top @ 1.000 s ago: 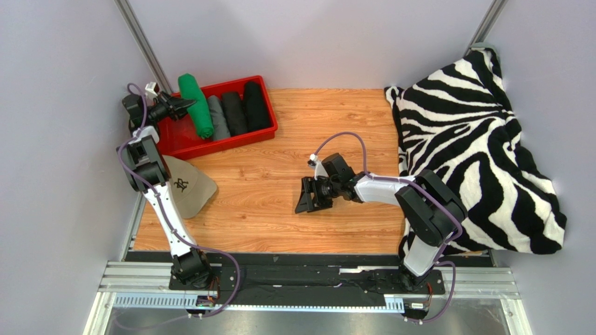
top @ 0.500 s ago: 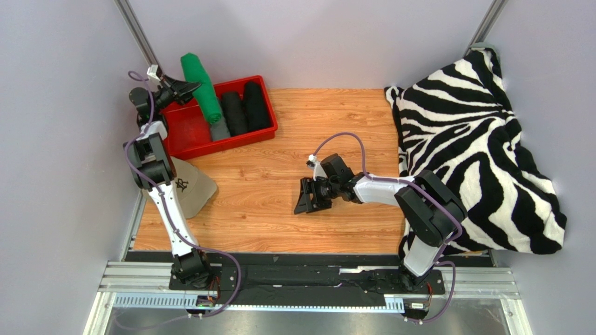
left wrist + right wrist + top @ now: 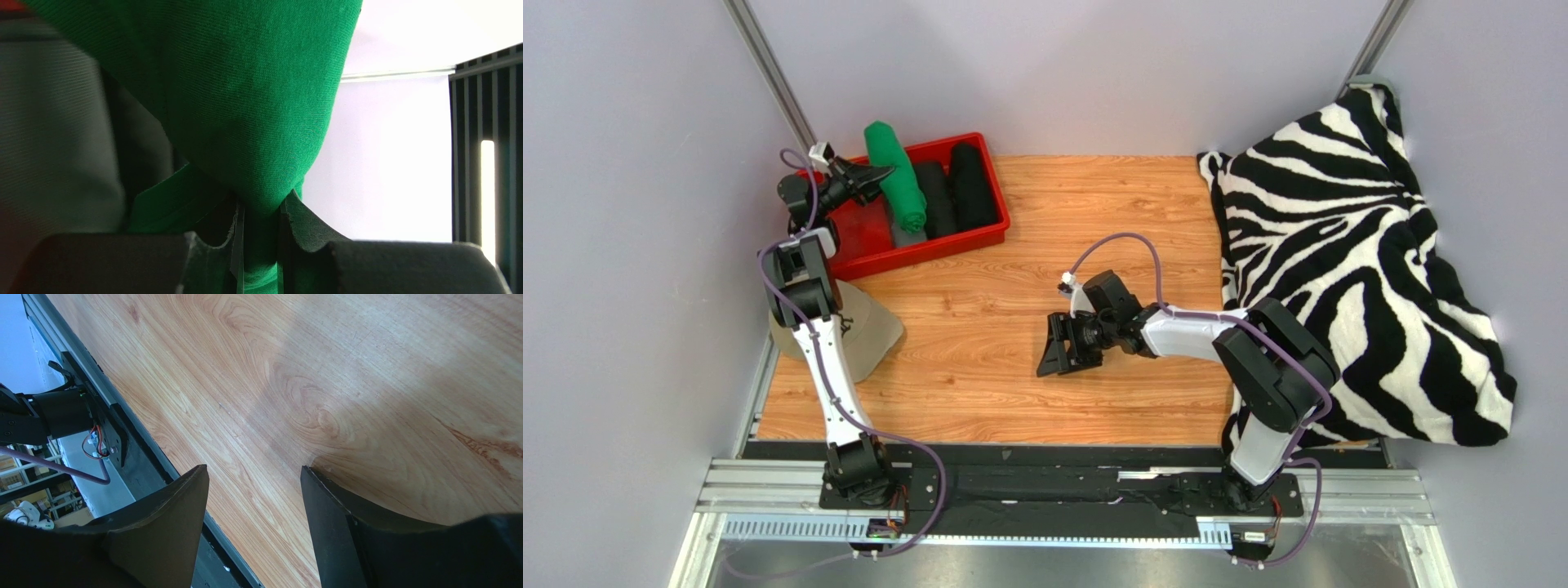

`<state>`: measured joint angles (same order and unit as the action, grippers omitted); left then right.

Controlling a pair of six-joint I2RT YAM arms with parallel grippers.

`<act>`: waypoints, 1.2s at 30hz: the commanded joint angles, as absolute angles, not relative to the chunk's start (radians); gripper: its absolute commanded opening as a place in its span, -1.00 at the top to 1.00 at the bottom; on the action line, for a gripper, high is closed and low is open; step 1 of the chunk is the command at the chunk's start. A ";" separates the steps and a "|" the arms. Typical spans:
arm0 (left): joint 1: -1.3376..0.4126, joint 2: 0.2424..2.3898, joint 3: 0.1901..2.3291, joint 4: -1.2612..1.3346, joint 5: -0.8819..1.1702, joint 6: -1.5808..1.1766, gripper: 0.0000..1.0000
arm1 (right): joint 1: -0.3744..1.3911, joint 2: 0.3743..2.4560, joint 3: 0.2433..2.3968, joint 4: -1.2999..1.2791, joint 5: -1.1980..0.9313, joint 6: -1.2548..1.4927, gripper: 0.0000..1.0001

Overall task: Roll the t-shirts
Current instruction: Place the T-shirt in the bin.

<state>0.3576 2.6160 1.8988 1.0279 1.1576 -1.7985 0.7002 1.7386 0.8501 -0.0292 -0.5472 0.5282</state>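
Note:
My left gripper [image 3: 871, 181] is shut on the rolled bright green t-shirt [image 3: 896, 178] and holds it lifted over the red bin [image 3: 852, 251] at the back left. In the left wrist view the green cloth [image 3: 245, 92] is pinched between the fingers [image 3: 307, 226]. A dark grey roll [image 3: 935, 202] and a black roll [image 3: 971, 184] lie side by side in the bin, with a lighter grey roll partly hidden under the green one. My right gripper [image 3: 1059, 352] is open and empty, low over the wooden table [image 3: 344, 373] near the middle.
A zebra-striped blanket [image 3: 1357, 245] covers the right side of the table. A beige cap [image 3: 873, 337] lies at the left, in front of the bin and partly behind my left arm. The metal rail [image 3: 147, 459] runs along the near edge.
My left gripper has swung to the right with the green roll, carrying it from just left of the grey roll to over it. The right arm has barely moved.

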 commanded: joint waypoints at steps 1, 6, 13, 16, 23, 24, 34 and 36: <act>0.390 2.640 1.927 1.052 1.178 -1.806 0.99 | 0.709 1.764 0.856 -0.032 -0.506 0.522 -0.29; 0.429 2.677 1.977 1.009 1.229 -1.789 0.99 | 0.709 1.778 0.859 -0.028 -0.509 0.520 -0.29; 0.480 2.715 2.022 1.003 1.247 -1.804 0.99 | 0.709 1.789 0.862 -0.031 -0.511 0.517 -0.29; 0.492 2.718 2.022 1.011 1.253 -1.807 0.99 | 0.709 1.790 0.864 -0.034 -0.511 0.514 -0.29; 0.491 2.669 1.999 1.016 1.267 -1.792 0.99 | 0.707 1.749 0.940 -0.083 -0.378 0.517 -0.29; 0.491 2.665 1.997 1.012 1.269 -1.787 0.99 | 0.709 1.753 1.028 -0.134 -0.338 0.525 -0.29; 0.492 2.612 1.921 0.996 1.275 -1.749 0.99 | 0.644 2.192 1.824 -0.247 0.116 0.531 -0.31; 0.492 2.602 1.921 0.982 1.279 -1.735 0.99 | 0.638 2.307 1.943 -0.242 0.112 0.526 -0.30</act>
<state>0.4458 2.6854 1.9347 0.9821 1.2579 -1.7752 0.6724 2.1506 1.7576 -0.2249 -0.0216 0.5304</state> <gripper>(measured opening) 0.219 0.654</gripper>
